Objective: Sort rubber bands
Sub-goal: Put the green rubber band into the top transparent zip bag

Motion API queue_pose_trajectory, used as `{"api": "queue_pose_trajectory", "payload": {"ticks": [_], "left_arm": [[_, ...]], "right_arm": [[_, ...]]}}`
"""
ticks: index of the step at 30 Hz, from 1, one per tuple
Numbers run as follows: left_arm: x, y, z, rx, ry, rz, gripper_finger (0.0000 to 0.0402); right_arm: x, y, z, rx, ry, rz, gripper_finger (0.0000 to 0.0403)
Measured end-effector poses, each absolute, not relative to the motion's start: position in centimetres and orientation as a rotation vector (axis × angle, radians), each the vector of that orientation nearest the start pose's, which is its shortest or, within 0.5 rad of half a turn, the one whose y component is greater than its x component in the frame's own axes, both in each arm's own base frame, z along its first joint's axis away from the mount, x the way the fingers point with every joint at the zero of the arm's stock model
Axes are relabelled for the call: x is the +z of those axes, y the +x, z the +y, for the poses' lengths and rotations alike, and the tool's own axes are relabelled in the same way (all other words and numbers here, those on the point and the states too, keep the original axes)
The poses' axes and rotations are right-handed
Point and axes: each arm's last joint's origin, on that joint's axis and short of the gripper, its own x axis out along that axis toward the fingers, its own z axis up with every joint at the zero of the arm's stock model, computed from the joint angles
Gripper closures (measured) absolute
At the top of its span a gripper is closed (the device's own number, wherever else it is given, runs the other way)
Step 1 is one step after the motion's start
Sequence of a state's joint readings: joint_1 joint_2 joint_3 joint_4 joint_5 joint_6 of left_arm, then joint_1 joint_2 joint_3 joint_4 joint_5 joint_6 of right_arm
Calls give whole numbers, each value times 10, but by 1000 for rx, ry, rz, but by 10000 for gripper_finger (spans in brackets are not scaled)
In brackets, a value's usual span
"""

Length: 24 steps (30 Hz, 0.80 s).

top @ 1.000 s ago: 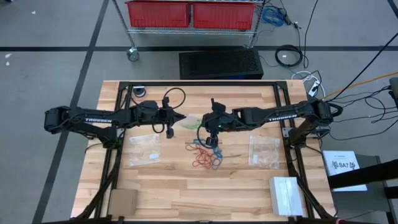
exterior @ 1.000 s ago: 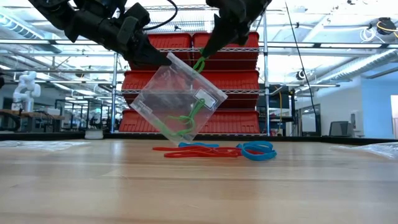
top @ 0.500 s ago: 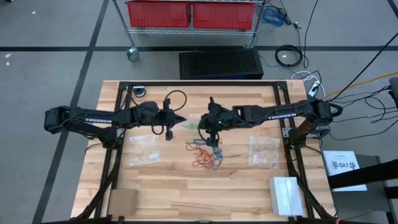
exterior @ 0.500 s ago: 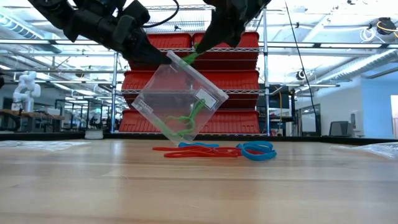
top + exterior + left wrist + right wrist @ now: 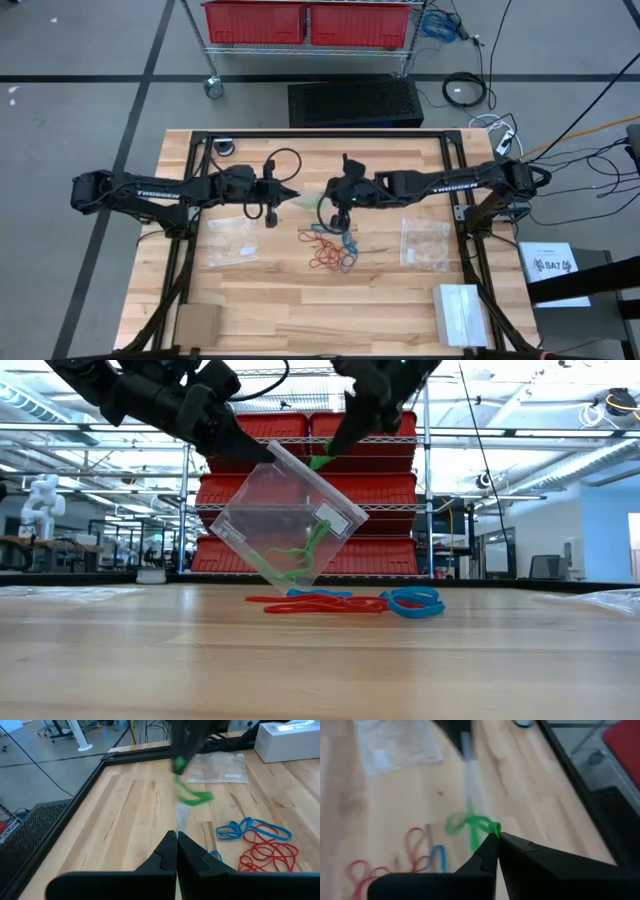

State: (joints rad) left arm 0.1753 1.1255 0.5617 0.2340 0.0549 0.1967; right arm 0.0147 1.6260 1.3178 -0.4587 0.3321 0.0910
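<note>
A clear zip bag (image 5: 290, 520) hangs tilted over the table's middle with green rubber bands (image 5: 296, 556) in its lower corner. My left gripper (image 5: 262, 453) is shut on the bag's upper corner. My right gripper (image 5: 335, 450) is shut on one green rubber band (image 5: 321, 460), just above the bag's top edge. Red and blue rubber bands (image 5: 332, 250) lie in a loose pile on the wood below. In the high view my left gripper (image 5: 293, 195) and my right gripper (image 5: 330, 205) nearly face each other across the bag. My left gripper pinches the zip bag's top corner (image 5: 181, 822) between its two fingers, coming from the table's left and slanting a little downward. The bag hangs below the fingers, tilted, with its lowest corner (image 5: 290, 586) just above the table. My right gripper pinches one end of a green rubber band (image 5: 494, 828) between its fingertips, slanting down from the table's right. The band is lifted clear of the table and sits beside the bag's top edge (image 5: 312, 472).
Two more clear bags lie flat, one at the left (image 5: 232, 240) and one at the right (image 5: 425, 243). A white box (image 5: 460, 312) sits at the near right, a cardboard piece (image 5: 198, 323) at the near left. Black cables (image 5: 280, 160) loop at the far side.
My right gripper has swung its green rubber band a little toward the bag's held corner and back again. The bag and my left gripper have stayed where they were.
</note>
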Motion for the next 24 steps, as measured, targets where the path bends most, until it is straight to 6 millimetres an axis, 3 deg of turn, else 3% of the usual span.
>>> {"api": "queue_pose_trajectory", "payload": {"ticks": [24], "left_arm": [[232,234,41,131,107,316,401]], "right_arm": [[280,354,-3,-388,-58,763,403]]}}
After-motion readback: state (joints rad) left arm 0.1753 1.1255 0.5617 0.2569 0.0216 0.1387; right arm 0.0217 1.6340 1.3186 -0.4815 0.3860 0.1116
